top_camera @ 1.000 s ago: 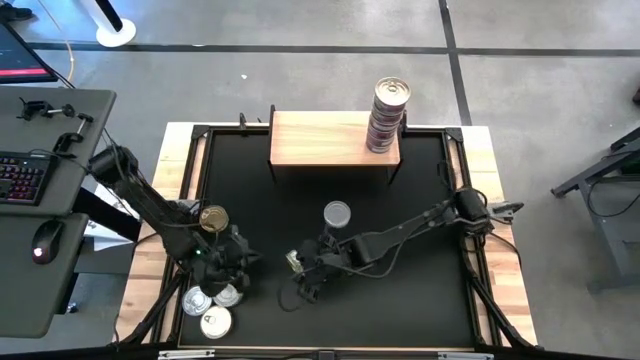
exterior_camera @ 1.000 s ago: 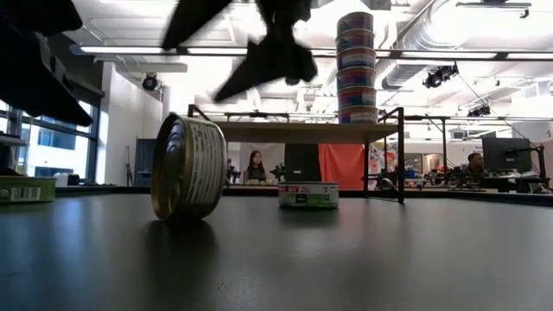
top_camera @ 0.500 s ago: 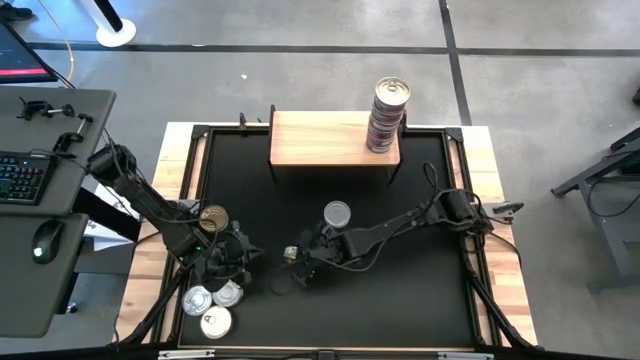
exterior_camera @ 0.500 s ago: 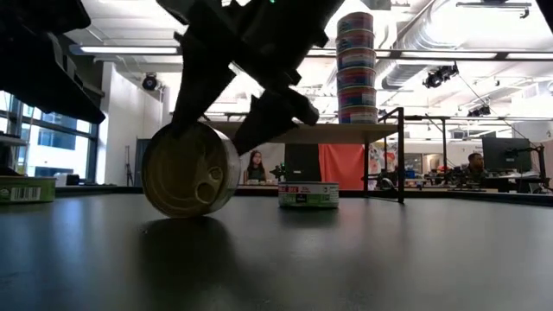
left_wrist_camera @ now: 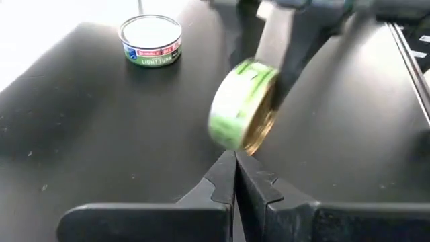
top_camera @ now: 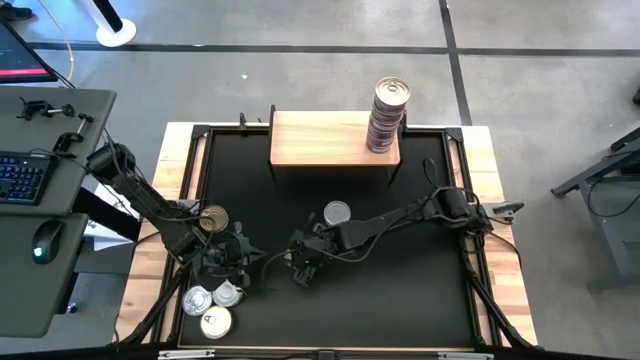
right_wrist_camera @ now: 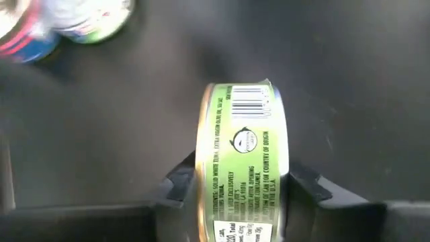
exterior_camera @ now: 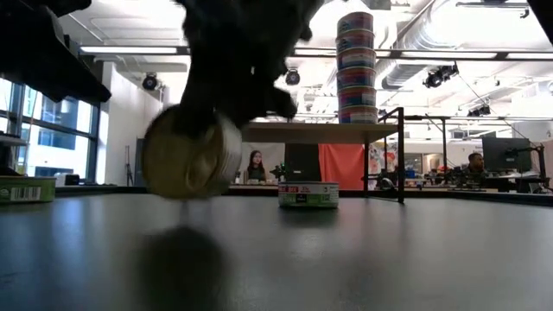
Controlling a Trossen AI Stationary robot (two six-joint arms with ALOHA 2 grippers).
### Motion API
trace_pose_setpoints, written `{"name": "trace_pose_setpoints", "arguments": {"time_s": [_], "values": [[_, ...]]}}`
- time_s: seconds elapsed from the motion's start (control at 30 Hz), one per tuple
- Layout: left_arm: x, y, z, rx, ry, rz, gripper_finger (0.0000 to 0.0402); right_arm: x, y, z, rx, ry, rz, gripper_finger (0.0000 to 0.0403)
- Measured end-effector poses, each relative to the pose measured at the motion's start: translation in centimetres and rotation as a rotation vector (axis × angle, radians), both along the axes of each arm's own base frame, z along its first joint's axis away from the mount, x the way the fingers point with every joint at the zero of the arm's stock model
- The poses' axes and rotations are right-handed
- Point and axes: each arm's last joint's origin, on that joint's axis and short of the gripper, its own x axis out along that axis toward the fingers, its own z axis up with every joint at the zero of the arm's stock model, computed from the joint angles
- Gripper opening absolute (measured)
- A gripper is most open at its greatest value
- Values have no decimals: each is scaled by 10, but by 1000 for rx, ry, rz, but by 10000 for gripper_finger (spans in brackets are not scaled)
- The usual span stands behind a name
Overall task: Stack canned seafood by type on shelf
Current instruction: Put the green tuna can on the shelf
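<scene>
Right pincer (right_wrist_camera: 235, 185) clamping green-labelled tin (right_wrist_camera: 242, 161), barcode only wrist-visible.

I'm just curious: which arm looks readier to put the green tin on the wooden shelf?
Right. The right gripper grips the green tin on edge; the left gripper is shut and empty, farther from the shelf.
</scene>
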Motion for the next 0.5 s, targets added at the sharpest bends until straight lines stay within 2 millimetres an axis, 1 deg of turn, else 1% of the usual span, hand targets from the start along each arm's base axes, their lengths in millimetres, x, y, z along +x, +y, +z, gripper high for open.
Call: {"name": "trace_pose_setpoints", "arguments": {"time_s": [0.13,0.2,0.27,0.33,0.4,0.43,0.5], "values": [[-1,1,4,-10,-29,20,0,-11,-2,26,-55,21,94,118],[1,1,6,-23,-53,29,0,-23,-7,39,-76,48,109,118],[3,1,8,-26,-73,28,0,-41,-14,48,-105,81,97,118],[7,2,11,-23,-95,25,0,-63,-22,55,-126,97,66,118],[11,4,14,-9,-110,28,0,-92,-30,58,-118,99,-5,118],[14,6,16,3,-112,33,0,-108,-35,58,-101,87,-55,118],[20,10,21,20,-119,51,0,-137,-42,58,-48,11,-176,118]]}}
